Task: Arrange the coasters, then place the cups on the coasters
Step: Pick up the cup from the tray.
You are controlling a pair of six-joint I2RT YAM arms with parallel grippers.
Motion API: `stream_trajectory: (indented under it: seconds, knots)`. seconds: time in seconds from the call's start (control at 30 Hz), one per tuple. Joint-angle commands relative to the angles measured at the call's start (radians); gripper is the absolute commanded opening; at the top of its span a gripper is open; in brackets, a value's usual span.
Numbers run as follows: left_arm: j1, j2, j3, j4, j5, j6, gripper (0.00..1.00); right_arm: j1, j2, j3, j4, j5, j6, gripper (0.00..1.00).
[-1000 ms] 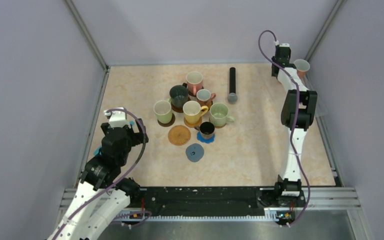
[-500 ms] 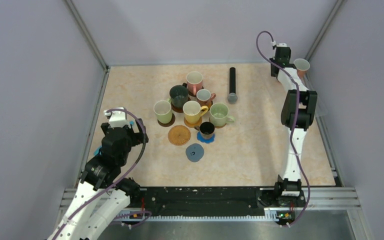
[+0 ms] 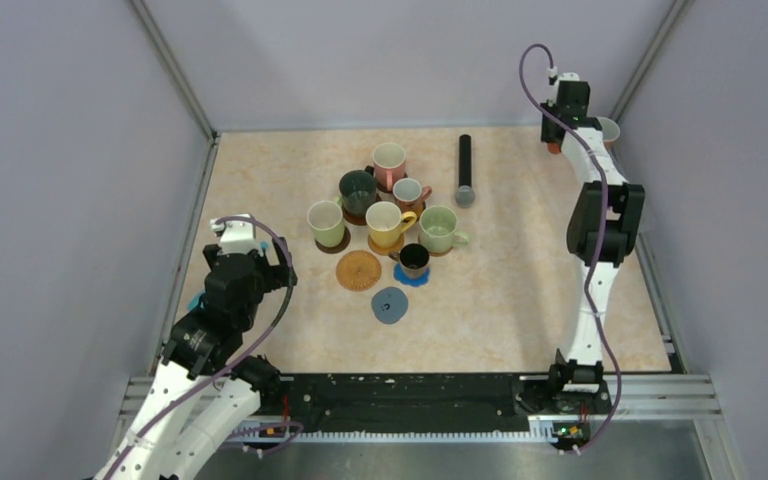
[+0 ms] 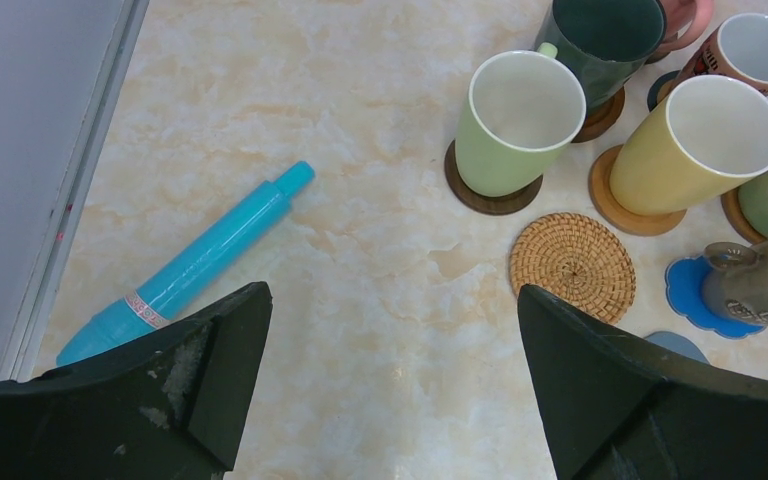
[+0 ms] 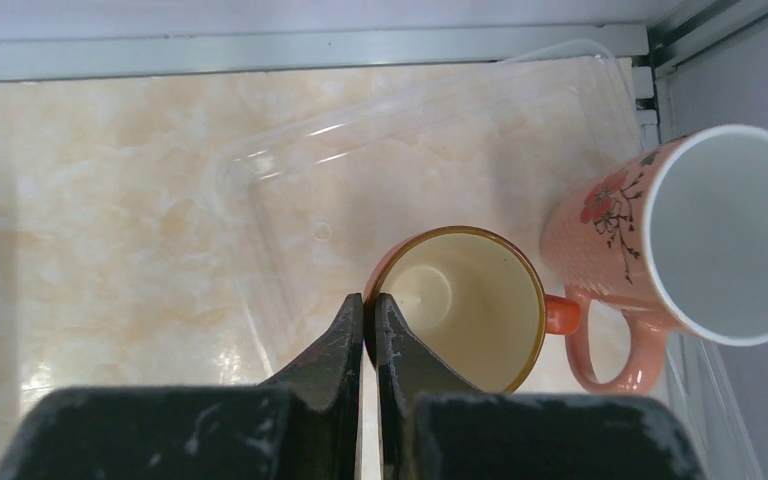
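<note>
My right gripper (image 5: 370,300) is shut on the left rim of a small orange cup (image 5: 460,310), one finger inside and one outside. This is at the far right corner, beside a pink flowered cup (image 5: 700,230). Several cups (image 3: 385,222) stand on coasters in a cluster at the middle of the table. A woven round coaster (image 4: 572,265) and a grey-blue coaster (image 3: 390,304) lie bare; a blue flower-shaped coaster (image 4: 695,290) lies under a dark brown cup (image 3: 415,260). My left gripper (image 4: 392,292) hangs open over bare table, left of the cluster.
A clear plastic tray (image 5: 360,170) lies under the orange cup in the far right corner, by the wall rail. A long black cylinder (image 3: 465,165) lies right of the cluster. A turquoise pen (image 4: 190,265) lies near the left wall.
My right gripper has closed on the orange cup's rim and its wrist has shifted slightly toward the far right corner. The left arm has not moved.
</note>
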Motion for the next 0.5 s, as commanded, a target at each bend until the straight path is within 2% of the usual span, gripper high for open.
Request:
stream_trajectory:
  seconds: [0.0,0.17,0.47]
  knots:
    - [0.0,0.004,0.022,0.031,-0.017,0.01,0.99,0.032,-0.161,0.013,0.006,-0.021,0.063,0.0]
    - [0.001,-0.009,0.021,0.028,-0.028,0.004,0.99,0.124,-0.236,0.033,-0.037,-0.027,0.095,0.0]
    - [0.0,-0.005,0.024,0.024,-0.017,0.003,0.99,0.312,-0.403,-0.093,-0.026,-0.038,0.092,0.0]
